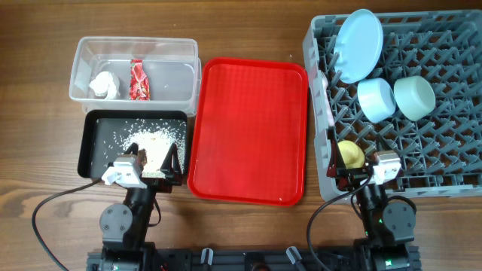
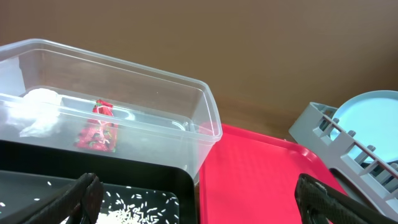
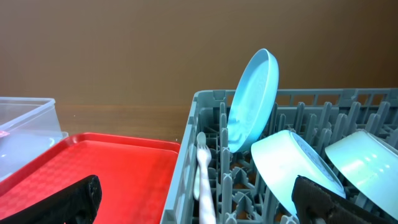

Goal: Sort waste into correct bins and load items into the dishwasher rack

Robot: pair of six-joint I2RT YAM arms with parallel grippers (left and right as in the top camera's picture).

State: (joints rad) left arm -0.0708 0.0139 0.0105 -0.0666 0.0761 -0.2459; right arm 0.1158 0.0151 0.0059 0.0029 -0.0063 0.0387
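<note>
The clear tub [image 1: 83,54] holds the crumpled white napkin [image 1: 104,84] and the red snack wrapper [image 1: 138,80]; both also show in the left wrist view, napkin [image 2: 38,112] and wrapper [image 2: 98,126]. The black tray [image 1: 94,120] holds rice scraps [image 1: 154,143]. The grey rack [image 1: 452,177] holds the blue plate [image 1: 358,45], blue bowl [image 1: 376,98], green bowl [image 1: 414,96], yellow cup [image 1: 349,155] and white cutlery [image 1: 325,102]. My left gripper [image 1: 154,162] is open and empty over the black tray's near edge. My right gripper [image 1: 354,167] is open and empty at the rack's near left corner.
The flat red serving tray [image 1: 248,132] lies between the bins and the rack and holds nothing. Wooden table surface surrounds everything. Both arm bases and cables sit at the near table edge.
</note>
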